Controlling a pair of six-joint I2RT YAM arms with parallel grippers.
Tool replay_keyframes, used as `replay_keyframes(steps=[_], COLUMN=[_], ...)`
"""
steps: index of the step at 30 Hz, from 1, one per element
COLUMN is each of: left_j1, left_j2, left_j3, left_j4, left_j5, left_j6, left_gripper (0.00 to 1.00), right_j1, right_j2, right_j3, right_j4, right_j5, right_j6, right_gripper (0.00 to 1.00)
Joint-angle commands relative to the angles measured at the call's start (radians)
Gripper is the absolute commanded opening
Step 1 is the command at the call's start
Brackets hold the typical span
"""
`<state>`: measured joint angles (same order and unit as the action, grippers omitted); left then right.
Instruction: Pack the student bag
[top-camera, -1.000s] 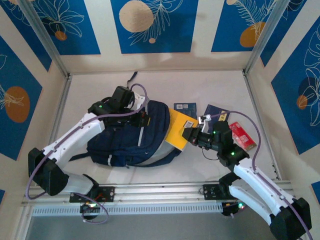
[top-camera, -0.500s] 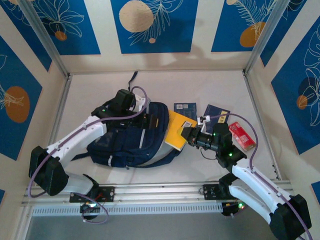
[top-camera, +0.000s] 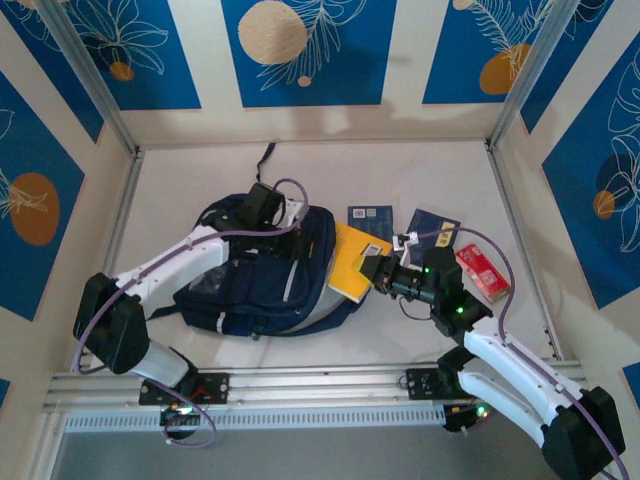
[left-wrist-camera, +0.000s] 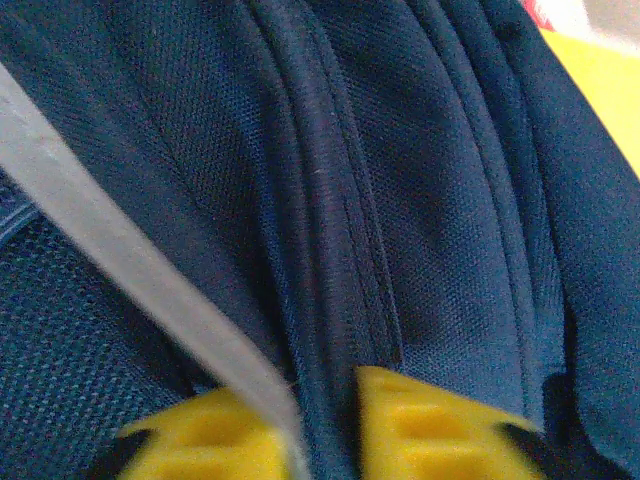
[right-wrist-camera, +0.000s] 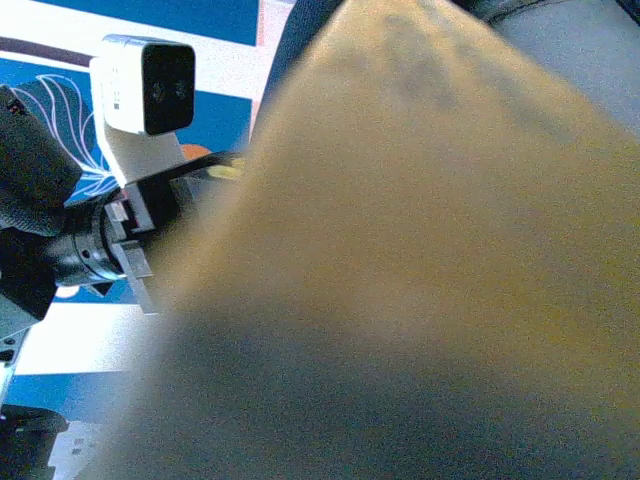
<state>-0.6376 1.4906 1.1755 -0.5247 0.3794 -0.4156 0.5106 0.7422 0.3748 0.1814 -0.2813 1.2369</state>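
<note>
Left claw (left-wrist-camera: 325, 430) pinched shut on a fold of the student bag (top-camera: 265, 285) by its opening, yellow pads (left-wrist-camera: 430, 425) either side of the seam. Right claw (top-camera: 372, 268) is clamped on the yellow book (top-camera: 350, 258), whose left edge sits at the bag's mouth. Bag lies flat, left of the table's (top-camera: 420, 170) middle.

Step looks like feeding the book in while the mouth is held. Next move: left lifts the flap wider, right pushes the book leftward and level, or it may snag the zip. A blue booklet (top-camera: 370, 215), a navy one (top-camera: 432, 222) and a red pack (top-camera: 480, 270) lie toward the right edge.
</note>
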Motion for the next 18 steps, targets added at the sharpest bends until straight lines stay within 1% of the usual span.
replay_keyframes(steps=[1,5,8,12,16,18], left_j1=[-0.006,0.002,0.032,0.077,0.079,0.081], left_j2=[-0.019,-0.069,-0.127,-0.155,-0.145,-0.145], left_j3=[0.058,0.136,0.187,0.274,0.381,0.411], left_j4=[-0.048,-0.141,-0.183,-0.229,-0.309,-0.320], left_j5=[-0.031,0.006,0.029,0.123,0.157,0.163], left_j6=[0.046,0.144,0.224,0.274,0.349,0.373], left_gripper=[0.00,0.00,0.00,0.00,0.00,0.00], right_j1=[0.017,0.016,0.014,0.014,0.022,0.030], right_j2=[-0.056,-0.074,-0.076,-0.068,-0.043,-0.031], right_j3=[0.053,0.076,0.067,0.042,0.009,-0.011], right_j4=[0.089,-0.053,-0.138,-0.169,-0.209,-0.215], right_j5=[-0.028,0.036,0.083,0.091,0.106,0.116], right_j6=[-0.054,-0.132,-0.199,-0.265,-0.332,-0.332], right_gripper=[0.00,0.00,0.00,0.00,0.00,0.00])
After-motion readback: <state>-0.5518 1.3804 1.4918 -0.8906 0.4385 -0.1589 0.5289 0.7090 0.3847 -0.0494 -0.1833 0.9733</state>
